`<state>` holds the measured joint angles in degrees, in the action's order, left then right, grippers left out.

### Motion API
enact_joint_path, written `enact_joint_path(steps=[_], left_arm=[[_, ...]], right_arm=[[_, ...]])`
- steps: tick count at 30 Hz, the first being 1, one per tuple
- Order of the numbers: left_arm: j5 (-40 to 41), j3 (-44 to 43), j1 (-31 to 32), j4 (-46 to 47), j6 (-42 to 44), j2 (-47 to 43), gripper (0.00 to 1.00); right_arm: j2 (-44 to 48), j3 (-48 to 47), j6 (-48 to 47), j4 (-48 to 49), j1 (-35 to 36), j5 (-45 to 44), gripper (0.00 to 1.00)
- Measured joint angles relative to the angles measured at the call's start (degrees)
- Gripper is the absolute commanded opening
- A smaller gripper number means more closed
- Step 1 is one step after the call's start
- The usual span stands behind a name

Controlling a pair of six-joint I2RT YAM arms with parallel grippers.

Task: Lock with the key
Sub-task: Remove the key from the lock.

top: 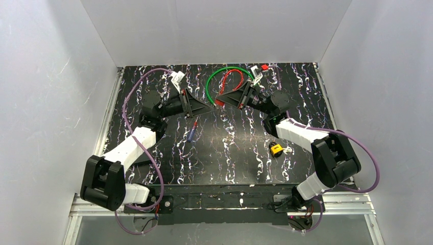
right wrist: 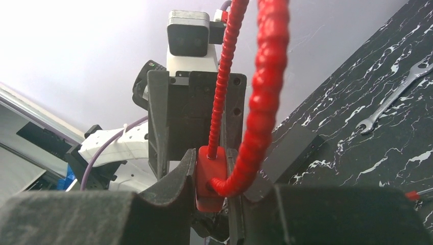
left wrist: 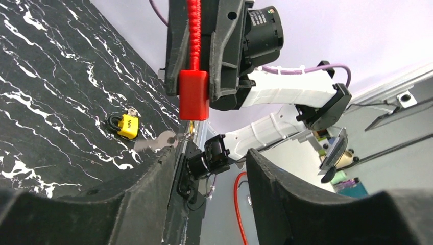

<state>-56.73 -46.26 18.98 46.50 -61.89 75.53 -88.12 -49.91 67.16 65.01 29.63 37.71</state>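
One yellow lock (left wrist: 128,126), dark shackle | left gripper (left wrist: 212,173) spread | right gripper (right wrist: 210,176) pinching red loop (right wrist: 265,76)

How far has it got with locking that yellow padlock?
Nothing looks done yet: the lock lies on the table, the key away from it. In hand, the right end effector grips a red loop piece with the key hanging from it, opposite the open left end effector. Left: bring the key over and work it in the lock.

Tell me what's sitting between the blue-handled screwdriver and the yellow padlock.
Nothing. In the top external view, the stretch from the screwdriver to the padlock is bare black marbled table.
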Motion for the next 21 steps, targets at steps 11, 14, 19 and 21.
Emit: enact_joint_path(steps=[11, 14, 19, 21], left_arm=[[0.1, 0.5, 1.5, 10.9, -5.3, 3.2, 0.32], [0.2, 1.0, 2.2, 12.0, -6.3, 3.7, 0.25], [0.4, 1.6, 2.3, 13.9, -8.6, 4.6, 0.1], [0.5, 1.7, 2.4, 14.3, -9.7, 4.9, 0.11]], right_arm=[[0.0, 0.0, 0.7, 1.3, 1.3, -0.3, 0.01], [0.0, 0.0, 1.2, 1.7, 1.3, -0.3, 0.01], [-0.1, 0.0, 1.7, 3.1, 1.6, -0.5, 0.01], [-0.2, 0.0, 1.8, 3.5, 1.6, -0.5, 0.01]])
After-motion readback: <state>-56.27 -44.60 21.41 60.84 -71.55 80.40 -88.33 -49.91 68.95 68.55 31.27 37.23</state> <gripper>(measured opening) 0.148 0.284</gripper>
